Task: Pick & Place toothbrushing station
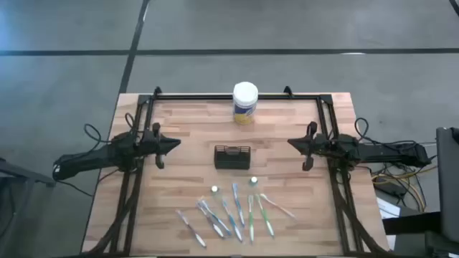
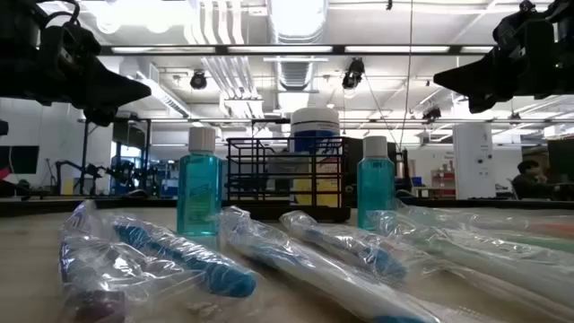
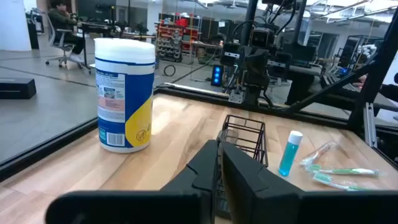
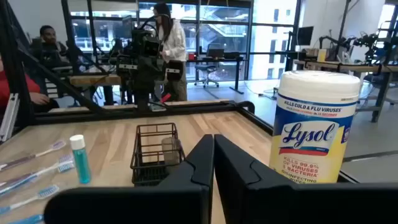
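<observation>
Both claws are pressed together and hold nothing: the left gripper hovers above the left side of the table, the right gripper above the right side, each well apart from the task's things.

The caddy stands upright in the middle of the table, between the two arms. It is a small black wire-mesh box, so I judge it light and stiff, with thin rims that a closed pair of fingers could pinch at the top edge of one wall. It may slide on the wood if pushed from the side.

In front of it, nearer to the table's front edge, lie the toothbrushes, spread in a loose fan and wrapped in clear plastic, as the low view shows. They look very light, and the wrapping is probably slippery and crinkly; taking one at the middle of the handle seems safest. Two small tubes with white caps and blue liquid stand upright between the caddy and the brushes; they could tip easily.

Behind the caddy, near the far edge, stands the larger canister with a yellow label.
</observation>
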### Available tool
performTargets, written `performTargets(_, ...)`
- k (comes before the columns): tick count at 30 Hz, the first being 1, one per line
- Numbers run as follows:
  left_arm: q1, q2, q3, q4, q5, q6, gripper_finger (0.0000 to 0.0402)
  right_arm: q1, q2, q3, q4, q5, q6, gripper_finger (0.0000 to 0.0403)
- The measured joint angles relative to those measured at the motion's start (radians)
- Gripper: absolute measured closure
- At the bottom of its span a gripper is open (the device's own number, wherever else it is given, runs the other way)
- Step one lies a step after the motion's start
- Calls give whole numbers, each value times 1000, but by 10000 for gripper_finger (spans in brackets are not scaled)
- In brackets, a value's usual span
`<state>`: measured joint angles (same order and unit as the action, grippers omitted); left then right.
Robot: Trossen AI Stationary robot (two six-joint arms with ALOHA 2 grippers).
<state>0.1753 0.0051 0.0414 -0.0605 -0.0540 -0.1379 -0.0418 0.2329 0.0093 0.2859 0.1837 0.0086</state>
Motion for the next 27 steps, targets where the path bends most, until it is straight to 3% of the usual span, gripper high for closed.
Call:
performTargets(12, 0, 3, 3, -4, 0, 2, 381, 0, 0, 0, 0, 0, 7, 394)
performTargets(17, 0, 44, 80, -59, -1, 24, 396, 0, 0, 0, 1, 0, 7, 394)
performTargets(27, -14, 279, 290, -178, 17, 33, 389, 0, 0, 0, 2, 0, 11, 394)
